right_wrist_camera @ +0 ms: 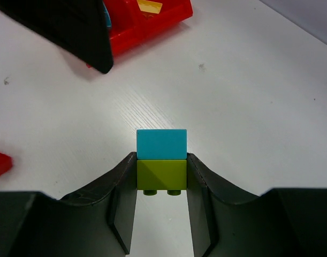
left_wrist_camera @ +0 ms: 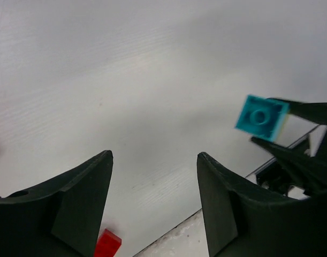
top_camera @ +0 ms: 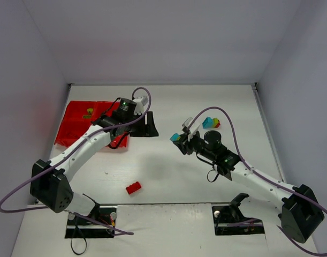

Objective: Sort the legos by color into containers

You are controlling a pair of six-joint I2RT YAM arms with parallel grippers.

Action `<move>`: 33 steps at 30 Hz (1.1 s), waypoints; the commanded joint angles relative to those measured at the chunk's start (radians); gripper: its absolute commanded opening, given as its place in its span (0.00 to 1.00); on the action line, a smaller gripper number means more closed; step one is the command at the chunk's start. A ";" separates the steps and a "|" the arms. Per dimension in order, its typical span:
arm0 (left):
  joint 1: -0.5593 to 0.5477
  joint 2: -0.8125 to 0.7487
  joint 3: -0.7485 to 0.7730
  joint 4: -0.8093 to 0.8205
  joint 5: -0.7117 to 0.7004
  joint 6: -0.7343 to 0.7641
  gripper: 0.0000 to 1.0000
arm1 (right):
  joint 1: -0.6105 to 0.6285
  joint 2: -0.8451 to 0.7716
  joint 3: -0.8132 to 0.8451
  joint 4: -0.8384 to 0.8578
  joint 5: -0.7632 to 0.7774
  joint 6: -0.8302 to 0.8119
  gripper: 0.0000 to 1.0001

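Observation:
My right gripper [right_wrist_camera: 161,160] is shut on a lime green brick [right_wrist_camera: 161,174] with a teal-blue brick [right_wrist_camera: 161,144] stuck to its far end. It holds the pair above the table's middle [top_camera: 176,137]. My left gripper [top_camera: 146,130] is open and empty, just right of the red tray [top_camera: 72,126], facing the right gripper. In the left wrist view the teal brick [left_wrist_camera: 261,118] shows between the right gripper's fingers. A lone red brick [top_camera: 134,187] lies on the table near the front. A few green and yellow bricks [top_camera: 88,113] lie in the tray's far compartment.
A small heap of teal, yellow, green and red bricks [top_camera: 210,123] lies behind the right gripper. The left gripper's dark finger [right_wrist_camera: 67,27] hangs in front of the tray [right_wrist_camera: 147,24] in the right wrist view. The red brick [left_wrist_camera: 107,243] shows below the left gripper's fingers.

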 commanded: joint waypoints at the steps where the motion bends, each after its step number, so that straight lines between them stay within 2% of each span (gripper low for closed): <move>1: -0.013 -0.054 -0.062 -0.032 -0.102 0.002 0.58 | -0.002 0.005 0.027 0.031 0.070 0.024 0.00; 4: -0.048 -0.100 -0.124 -0.121 -0.227 -0.015 0.59 | -0.004 0.013 0.036 0.008 0.099 0.043 0.00; 7: -0.075 -0.173 -0.211 -0.207 -0.325 -0.067 0.65 | -0.005 0.028 0.047 -0.006 0.126 0.055 0.00; 12: -0.086 -0.281 -0.341 -0.306 -0.390 -0.180 0.70 | -0.004 0.045 0.055 -0.014 0.142 0.070 0.00; 16: -0.091 -0.364 -0.412 -0.313 -0.393 -0.268 0.70 | -0.005 0.059 0.062 -0.024 0.139 0.077 0.00; 19: -0.091 -0.370 -0.434 -0.339 -0.396 -0.300 0.70 | -0.005 0.073 0.070 -0.030 0.147 0.086 0.00; 25: -0.092 -0.349 -0.500 -0.336 -0.289 -0.374 0.70 | -0.005 0.092 0.073 -0.034 0.155 0.101 0.00; 33: -0.167 -0.338 -0.557 -0.354 -0.333 -0.618 0.70 | -0.005 0.102 0.059 -0.018 0.167 0.113 0.00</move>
